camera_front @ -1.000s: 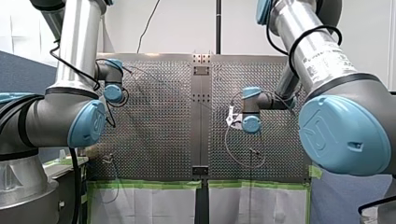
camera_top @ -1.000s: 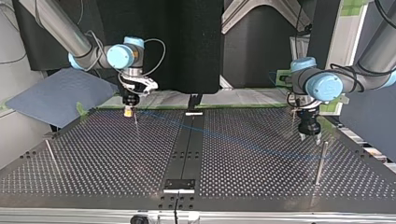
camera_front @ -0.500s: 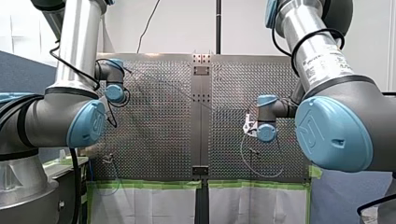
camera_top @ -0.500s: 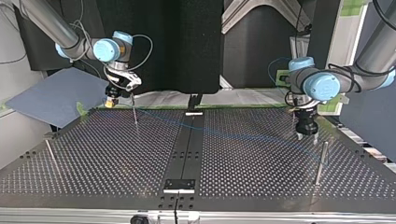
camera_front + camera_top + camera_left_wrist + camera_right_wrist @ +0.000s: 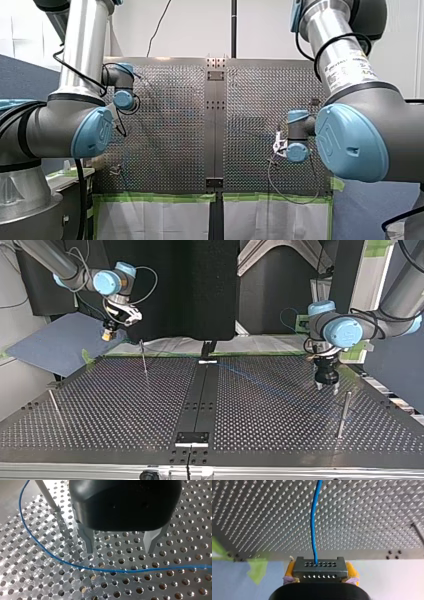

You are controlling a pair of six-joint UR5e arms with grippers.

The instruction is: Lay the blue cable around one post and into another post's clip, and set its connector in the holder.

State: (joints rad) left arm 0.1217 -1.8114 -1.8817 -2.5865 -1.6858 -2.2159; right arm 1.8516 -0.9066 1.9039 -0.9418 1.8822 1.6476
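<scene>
In the right wrist view my right gripper (image 5: 320, 573) is shut on a grey metal connector (image 5: 320, 566), held between its yellow pads (image 5: 290, 570). The blue cable (image 5: 313, 525) runs from it out over the perforated table. In the top view that gripper (image 5: 107, 336) hangs above the table's far left edge, beyond a thin post (image 5: 144, 360). My left gripper (image 5: 120, 551) is open, with its metal fingers (image 5: 88, 541) just above the plate. The cable (image 5: 117, 571) curves past ahead of the fingertips, untouched, and a post (image 5: 47, 497) stands beside it. That gripper (image 5: 326, 382) hovers near the right post (image 5: 342, 412).
A third post (image 5: 54, 404) stands at the top view's left front. A dark centre rail (image 5: 202, 390) divides the table, with a small block (image 5: 192, 437) at its near end. Green tape (image 5: 257, 570) marks the table's edge, and a blue-grey sheet (image 5: 60, 342) lies beyond it.
My right gripper has carried the connector to the top view's left and higher, past the thin post and out over the table's edge. My left gripper has barely moved.
</scene>
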